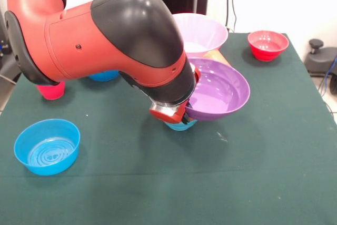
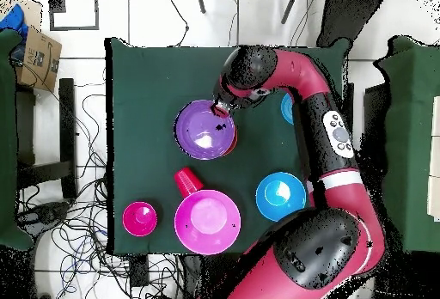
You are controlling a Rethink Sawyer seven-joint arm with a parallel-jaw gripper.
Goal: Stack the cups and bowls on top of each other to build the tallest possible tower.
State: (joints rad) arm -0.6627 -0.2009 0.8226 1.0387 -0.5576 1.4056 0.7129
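My gripper (image 1: 176, 111) is shut on the near-left rim of the wide purple bowl (image 1: 218, 92) and holds it tilted over a small light-blue bowl (image 1: 180, 125). From above, the gripper (image 2: 223, 111) sits at the purple bowl's (image 2: 203, 131) rim, and an orange-red rim (image 2: 233, 143) peeks out beneath it. The large pink bowl (image 1: 202, 31) stands behind. An orange-red cup (image 1: 218, 56) lies between the two. A pinkish-red cup (image 1: 51, 91) is half hidden behind my arm. A small red bowl (image 1: 267, 44) is at far right.
A blue bowl (image 1: 47, 146) stands at the front left. Another blue bowl (image 1: 103, 76) shows behind my arm and lies near the robot base in the overhead view (image 2: 281, 195). My arm covers much of the table's left half. Cables lie on the floor around the table.
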